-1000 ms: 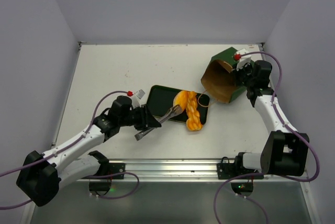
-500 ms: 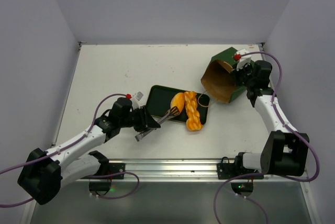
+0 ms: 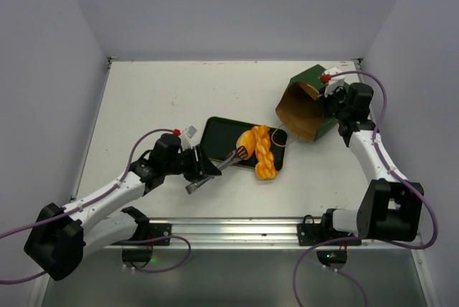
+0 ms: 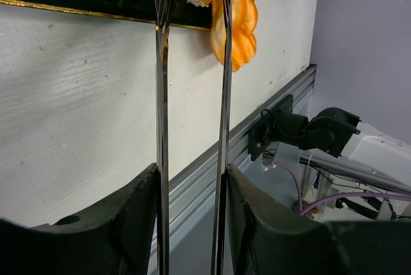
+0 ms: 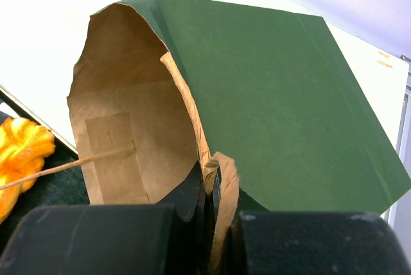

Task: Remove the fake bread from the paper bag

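Two fake bread pieces (image 3: 262,150) out; paper bag (image 3: 297,110) (my right gripper (image 5: 215,214) clamps it) looks empty; left gripper (image 3: 215,173) grip: metal tongs.

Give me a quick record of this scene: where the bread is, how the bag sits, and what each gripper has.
fake bread: on the black tray, one end past its edge
paper bag: on its side, mouth toward the tray, no bread visible inside
left gripper: holds metal tongs, tips at the bread
right gripper: shut on the bag's rim
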Available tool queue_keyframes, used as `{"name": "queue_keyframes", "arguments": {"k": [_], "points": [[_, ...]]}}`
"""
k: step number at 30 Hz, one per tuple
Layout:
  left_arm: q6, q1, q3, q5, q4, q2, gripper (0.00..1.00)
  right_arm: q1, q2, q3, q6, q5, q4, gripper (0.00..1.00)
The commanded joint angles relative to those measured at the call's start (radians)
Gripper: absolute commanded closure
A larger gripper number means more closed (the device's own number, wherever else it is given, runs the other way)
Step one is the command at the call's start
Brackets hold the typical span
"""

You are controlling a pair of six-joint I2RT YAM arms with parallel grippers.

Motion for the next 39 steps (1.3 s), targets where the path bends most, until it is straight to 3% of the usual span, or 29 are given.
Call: {"name": "queue_keyframes", "arguments": {"k": [1, 6, 16, 39], "points": [[0.011, 0.006, 0.025, 0.038, 0.043, -0.005, 0.53, -0.008, -0.023, 0.000, 0.012, 0.010, 0.048, 0.97], [0.021, 0.007, 0.040, 0.042, 0.031, -0.003, 0.52, -0.008, -0.023, 0.000, 0.012, 0.009, 0.048, 0.97], [0.108, 0.009, 0.123, -0.016, -0.153, -0.048, 0.51, -0.008, -0.021, 0.000, 0.012, 0.002, 0.050, 0.97], [0.246, 0.011, 0.282, -0.113, -0.322, -0.075, 0.51, -0.011, -0.023, 0.016, -0.008, -0.019, 0.027, 0.97]]}}
